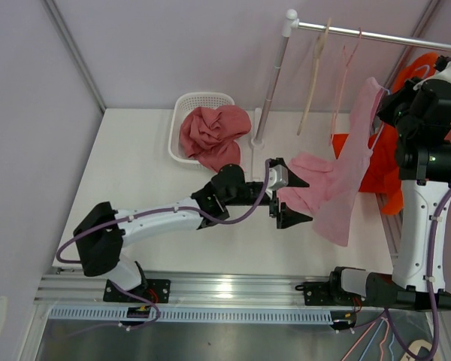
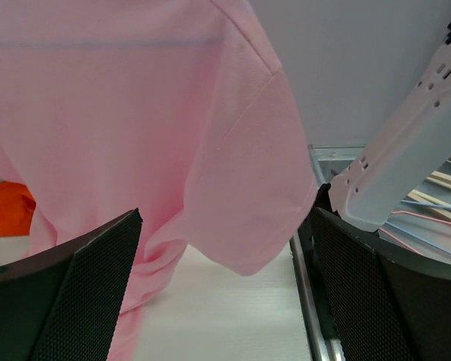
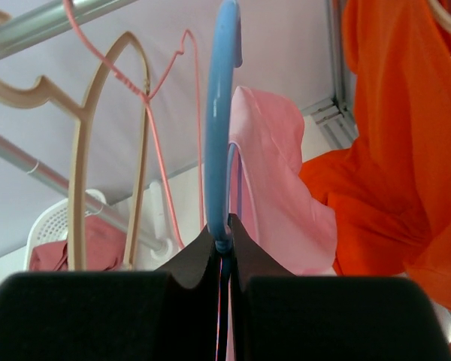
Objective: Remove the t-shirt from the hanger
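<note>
Pink cotton, the t-shirt (image 1: 346, 162) hangs from a blue hanger (image 3: 219, 113) and trails down toward the table (image 1: 150, 173). The right gripper (image 3: 222, 239) is clamped on the hanger, its fingers pressed together around the blue plastic, with the shirt's top just past the fingertips. The left gripper (image 1: 308, 201) is spread wide and holds nothing. A sleeve and the lower body of the shirt lie straight ahead of its fingers (image 2: 83, 293), a little above them and in line with the gap.

The shirt's long axis runs from the hanger, up at the right fingers, down to the left fingers. The left arm is therefore nearer the loose end and looks better placed to close on it and draw it away.

Whether cloth already touches the left fingers cannot be told. How the collar sits on the hanger is hidden behind the plastic, and an orange cloth (image 1: 376, 177) beyond the shirt muddles its far edge.
</note>
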`<state>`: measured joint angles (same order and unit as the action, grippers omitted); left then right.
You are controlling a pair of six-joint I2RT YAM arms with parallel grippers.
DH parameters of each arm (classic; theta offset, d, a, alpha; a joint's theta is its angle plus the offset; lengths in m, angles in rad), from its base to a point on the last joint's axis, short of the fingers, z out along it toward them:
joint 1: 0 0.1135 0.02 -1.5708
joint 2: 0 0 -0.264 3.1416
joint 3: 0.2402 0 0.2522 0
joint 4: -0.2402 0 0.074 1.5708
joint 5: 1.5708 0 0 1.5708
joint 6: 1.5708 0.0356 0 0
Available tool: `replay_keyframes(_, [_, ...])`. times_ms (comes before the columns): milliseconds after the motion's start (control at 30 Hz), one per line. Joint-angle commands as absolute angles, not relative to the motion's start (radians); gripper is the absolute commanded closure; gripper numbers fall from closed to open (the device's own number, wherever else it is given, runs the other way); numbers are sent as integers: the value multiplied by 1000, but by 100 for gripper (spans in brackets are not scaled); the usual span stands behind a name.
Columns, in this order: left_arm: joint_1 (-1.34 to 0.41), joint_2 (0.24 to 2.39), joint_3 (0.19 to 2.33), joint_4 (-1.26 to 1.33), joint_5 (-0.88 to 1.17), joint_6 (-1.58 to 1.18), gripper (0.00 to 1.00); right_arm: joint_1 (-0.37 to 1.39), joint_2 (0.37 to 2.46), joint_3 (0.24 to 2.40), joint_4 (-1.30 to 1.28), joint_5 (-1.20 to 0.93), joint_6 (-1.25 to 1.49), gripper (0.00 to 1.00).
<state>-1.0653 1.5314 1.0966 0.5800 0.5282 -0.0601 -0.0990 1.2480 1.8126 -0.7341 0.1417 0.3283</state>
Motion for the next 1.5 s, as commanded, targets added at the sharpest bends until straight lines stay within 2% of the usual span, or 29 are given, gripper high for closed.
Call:
replay_keyframes(0, [-1077, 1594, 1209, 623, 607, -44, 1, -86, 1216, 1807, -710, 101, 348, 100])
replay_keyframes(233, [-1097, 1744, 1324, 632, 633, -75, 0, -77, 1209, 1802, -722, 61, 350, 100])
replay_keyframes(467, [-1120, 1851, 1437, 712, 804, -193, 1, -58, 1198, 1781, -718, 97, 350, 100])
replay_keyframes(667, [-1160, 1920, 1470, 741, 844, -236, 0, -57, 1201, 1784, -709, 80, 359, 100])
replay_keyframes(700, [-1158, 1930, 1474, 745, 848, -239, 7, -55, 1200, 1786, -709, 75, 362, 100])
replay_keyframes(733, [-1158, 1940, 1497, 732, 857, -239, 43, -55, 1200, 1786, -707, 74, 362, 100])
replay_keyframes(800, [-1158, 1965, 1546, 648, 871, -235, 96, -54, 1200, 1786, -707, 75, 361, 100])
replay_keyframes(833, [-1157, 1962, 1545, 643, 871, -233, 99, -55, 1201, 1787, -707, 78, 359, 100])
replay_keyframes(1067, [-1199, 1809, 1352, 715, 830, -205, 99, -66, 1279, 1874, -747, 123, 328, 100])
replay_keyframes(1233, [-1276, 1876, 1341, 796, 882, -282, 99, -78, 1356, 1952, -791, 121, 319, 100])
replay_keyframes(1367, [-1275, 1992, 1304, 1161, 985, -530, 99, -83, 1353, 1950, -805, 144, 311, 100])
replay_keyframes(1467, [-1261, 2046, 1354, 1245, 1107, -658, 99, -113, 1324, 1922, -788, 132, 307, 100])
